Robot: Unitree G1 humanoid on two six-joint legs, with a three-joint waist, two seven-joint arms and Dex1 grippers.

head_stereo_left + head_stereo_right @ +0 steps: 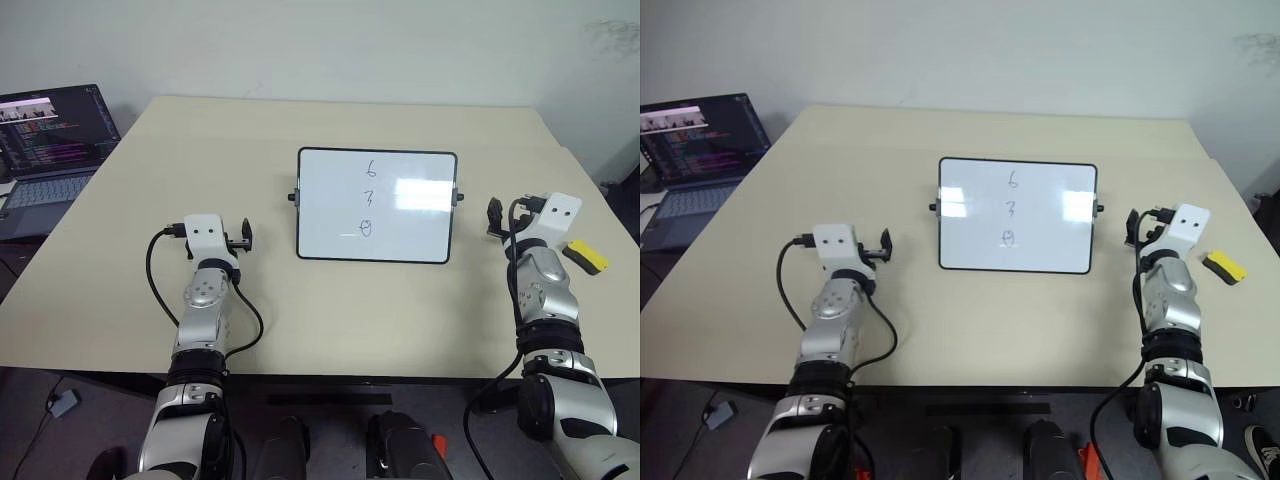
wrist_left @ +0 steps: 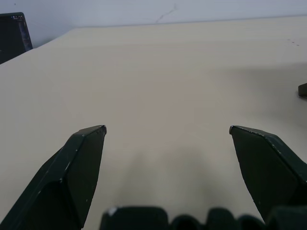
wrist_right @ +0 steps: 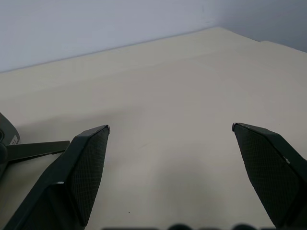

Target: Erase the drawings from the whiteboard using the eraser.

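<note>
Left eye view: eraser (image 1: 585, 256) lies just right of right tool (image 1: 508, 216), long axis diagonal; both tools wide open, empty; left tool (image 1: 246, 239) far off.

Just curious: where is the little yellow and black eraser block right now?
The yellow and black eraser block lies on the beige table, beside the right gripper.

An office or lab: plain beige table (image 1: 300, 320), bare wall, laptop (image 1: 50, 140) showing code
</note>
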